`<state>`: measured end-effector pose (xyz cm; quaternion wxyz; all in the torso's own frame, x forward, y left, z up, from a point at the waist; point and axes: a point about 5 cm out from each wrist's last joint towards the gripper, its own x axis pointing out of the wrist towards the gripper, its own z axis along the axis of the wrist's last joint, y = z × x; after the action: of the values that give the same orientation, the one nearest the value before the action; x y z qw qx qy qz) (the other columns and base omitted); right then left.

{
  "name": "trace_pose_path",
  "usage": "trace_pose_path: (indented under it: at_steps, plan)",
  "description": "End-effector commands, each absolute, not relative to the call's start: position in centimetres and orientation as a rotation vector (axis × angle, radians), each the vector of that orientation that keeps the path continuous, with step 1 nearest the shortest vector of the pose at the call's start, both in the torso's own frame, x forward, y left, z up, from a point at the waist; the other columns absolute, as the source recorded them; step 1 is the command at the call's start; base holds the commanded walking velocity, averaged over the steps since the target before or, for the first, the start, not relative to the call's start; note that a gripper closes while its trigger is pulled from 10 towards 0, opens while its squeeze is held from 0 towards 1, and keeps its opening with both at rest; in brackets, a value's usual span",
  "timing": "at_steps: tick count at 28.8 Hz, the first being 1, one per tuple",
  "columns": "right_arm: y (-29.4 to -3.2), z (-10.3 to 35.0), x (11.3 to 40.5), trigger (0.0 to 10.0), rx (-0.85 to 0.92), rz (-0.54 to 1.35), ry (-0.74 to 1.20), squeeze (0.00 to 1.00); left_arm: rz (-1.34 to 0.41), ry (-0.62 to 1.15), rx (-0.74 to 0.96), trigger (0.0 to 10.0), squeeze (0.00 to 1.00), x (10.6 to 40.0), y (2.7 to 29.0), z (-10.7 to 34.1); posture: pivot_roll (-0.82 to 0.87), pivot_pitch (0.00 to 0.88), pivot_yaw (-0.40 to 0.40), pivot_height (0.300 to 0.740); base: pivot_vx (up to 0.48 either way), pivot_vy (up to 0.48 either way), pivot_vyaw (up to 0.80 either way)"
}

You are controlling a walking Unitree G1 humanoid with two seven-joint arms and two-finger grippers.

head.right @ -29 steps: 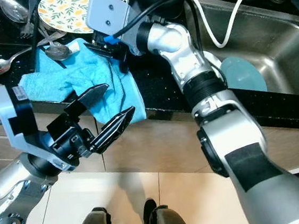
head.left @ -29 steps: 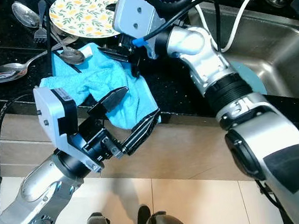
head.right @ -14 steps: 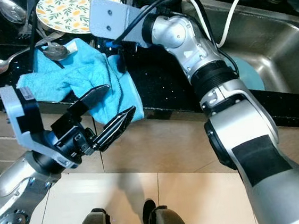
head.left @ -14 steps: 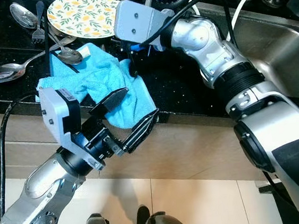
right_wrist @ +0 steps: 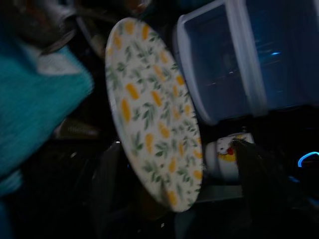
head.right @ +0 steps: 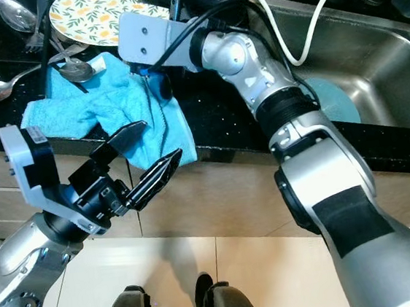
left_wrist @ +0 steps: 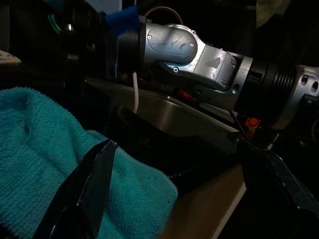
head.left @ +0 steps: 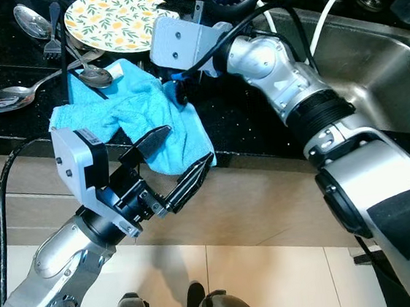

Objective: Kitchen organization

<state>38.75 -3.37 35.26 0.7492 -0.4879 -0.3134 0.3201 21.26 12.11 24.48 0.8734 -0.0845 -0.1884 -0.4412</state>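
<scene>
- Here, the black table [head.left: 245,112] carries the things, and a steel sink [head.left: 372,70] is set into it on the robot's right side.
- The right arm reaches across the table; the right gripper [head.left: 176,90] is at the far edge of the towel, near the plate. I cannot tell if its jaws are open or closed.
- The left gripper [head.left: 176,160] is in front of the table edge, with its jaws wide open and holding nothing; one finger is over the towel's hanging corner.
- The blue towel [head.left: 124,114] lies crumpled on the table, one corner hanging over the front edge.
- The flowered plate [head.left: 114,20] lies just behind the towel.
- Spoons [head.left: 8,97] and a fork [head.left: 55,37] lie beside the plate.
</scene>
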Motion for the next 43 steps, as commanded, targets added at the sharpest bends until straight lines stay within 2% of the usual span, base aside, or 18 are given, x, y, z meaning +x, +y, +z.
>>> trace_pose_path:
  at_steps: [1, 2, 4, 11, 16, 17, 18, 19, 20, 21, 22, 33, 34, 35, 36, 37, 38, 43]
  plan:
    - [-3.4, 35.3, 38.8, 3.2, -1.045, 0.683, -0.688, 0.00, -0.908, -0.390, -0.179, 10.0, 0.00, 21.2, 12.0, 24.1, 0.32, 0.172, -0.204, 0.740, 0.000, 0.000, 0.00]
    - [-3.2, 35.2, 38.8, 1.3, -1.038, 0.686, -0.691, 0.00, -0.878, -0.397, -0.173, 10.0, 0.00, 21.3, 12.3, 24.3, 0.32, 0.173, -0.203, 0.740, 0.000, 0.000, 0.00]
    - [-2.7, 34.9, 38.7, 0.7, -1.032, 0.697, -0.695, 0.00, -0.823, -0.401, -0.159, 10.0, 0.00, 21.4, 13.0, 24.4, 0.32, 0.176, -0.206, 0.740, 0.000, 0.000, 0.00]
    - [-1.9, 34.3, 38.5, 0.7, -1.042, 0.732, -0.706, 0.00, -0.637, -0.375, -0.151, 10.0, 0.00, 21.1, 15.1, 23.9, 0.34, 0.184, -0.211, 0.740, 0.000, 0.000, 0.00]
    - [-1.9, 34.3, 38.4, 3.2, -1.053, 0.734, -0.709, 0.00, -0.564, -0.373, -0.171, 10.0, 0.00, 20.8, 15.7, 23.7, 0.34, 0.188, -0.216, 0.740, 0.000, 0.000, 0.00]
    - [-1.9, 34.4, 38.5, 5.1, -1.054, 0.731, -0.710, 0.00, -0.551, -0.371, -0.175, 10.0, 0.00, 20.7, 15.9, 23.7, 0.35, 0.188, -0.218, 0.740, 0.000, 0.000, 0.00]
    - [-2.0, 34.5, 38.5, 10.0, -1.048, 0.730, -0.707, 0.00, -0.538, -0.370, -0.172, 10.0, 0.00, 20.6, 15.9, 23.7, 0.35, 0.188, -0.218, 0.740, 0.000, 0.000, 0.00]
    - [-2.1, 34.8, 38.5, 10.0, -1.026, 0.726, -0.709, 0.00, -0.523, -0.373, -0.171, 10.0, 0.00, 20.6, 16.0, 23.7, 0.35, 0.189, -0.220, 0.740, 0.000, 0.000, 0.00]
    - [-2.3, 35.1, 38.5, 10.0, -1.009, 0.720, -0.713, 0.56, -0.507, -0.377, -0.170, 10.0, 0.00, 20.6, 16.1, 23.8, 0.35, 0.189, -0.220, 0.740, 0.000, 0.000, 0.00]
    - [-2.3, 35.1, 38.5, 10.0, -1.009, 0.720, -0.713, 0.56, -0.507, -0.377, -0.170, 10.0, 0.00, 20.6, 16.1, 23.8, 0.35, 0.189, -0.220, 0.740, 0.000, 0.000, 0.00]
    - [-2.4, 35.3, 38.5, 10.0, -0.999, 0.718, -0.714, 1.00, -0.494, -0.381, -0.170, 10.0, 0.00, 20.6, 16.2, 24.0, 0.35, 0.189, -0.220, 0.740, 0.000, 0.000, 0.00]
    - [-3.5, 35.7, 39.0, 10.0, -1.129, 0.674, -0.696, 1.00, -0.401, -0.440, -0.160, 10.0, 0.00, 20.8, 16.6, 25.7, 0.36, 0.185, -0.219, 0.740, 0.000, 0.000, 0.00]
    - [-3.6, 35.5, 39.0, 10.0, -1.162, 0.693, -0.676, 0.76, -0.386, -0.434, -0.165, 10.0, 0.00, 20.8, 16.6, 25.7, 0.36, 0.185, -0.219, 0.740, 0.000, 0.000, 0.00]
    - [-3.6, 35.5, 39.0, 10.0, -1.162, 0.693, -0.676, 0.76, -0.386, -0.434, -0.165, 10.0, 0.00, 20.8, 16.6, 25.7, 0.36, 0.185, -0.219, 0.740, 0.000, 0.000, 0.00]
    - [-3.7, 35.3, 39.1, 10.0, -1.174, 0.703, -0.665, 0.62, -0.378, -0.427, -0.170, 10.0, 0.00, 20.7, 16.6, 25.7, 0.36, 0.185, -0.219, 0.740, 0.000, 0.000, 0.00]
    - [-3.9, 35.1, 39.1, 10.0, -1.199, 0.731, -0.646, 0.15, -0.376, -0.419, -0.184, 10.0, 0.00, 20.7, 16.6, 25.6, 0.36, 0.193, -0.218, 0.740, 0.000, 0.000, 0.00]
    - [-4.2, 35.1, 39.1, 10.0, -1.204, 0.748, -0.635, 0.00, -0.377, -0.411, -0.193, 10.0, 0.00, 20.6, 16.4, 25.4, 0.36, 0.195, -0.218, 0.740, 0.000, 0.000, 0.00]
    - [-5.2, 35.7, 39.1, 10.0, -1.217, 0.760, -0.630, 0.00, -0.372, -0.396, -0.206, 10.0, 0.00, 20.3, 16.2, 25.1, 0.36, 0.198, -0.221, 0.740, 0.000, 0.000, 0.00]
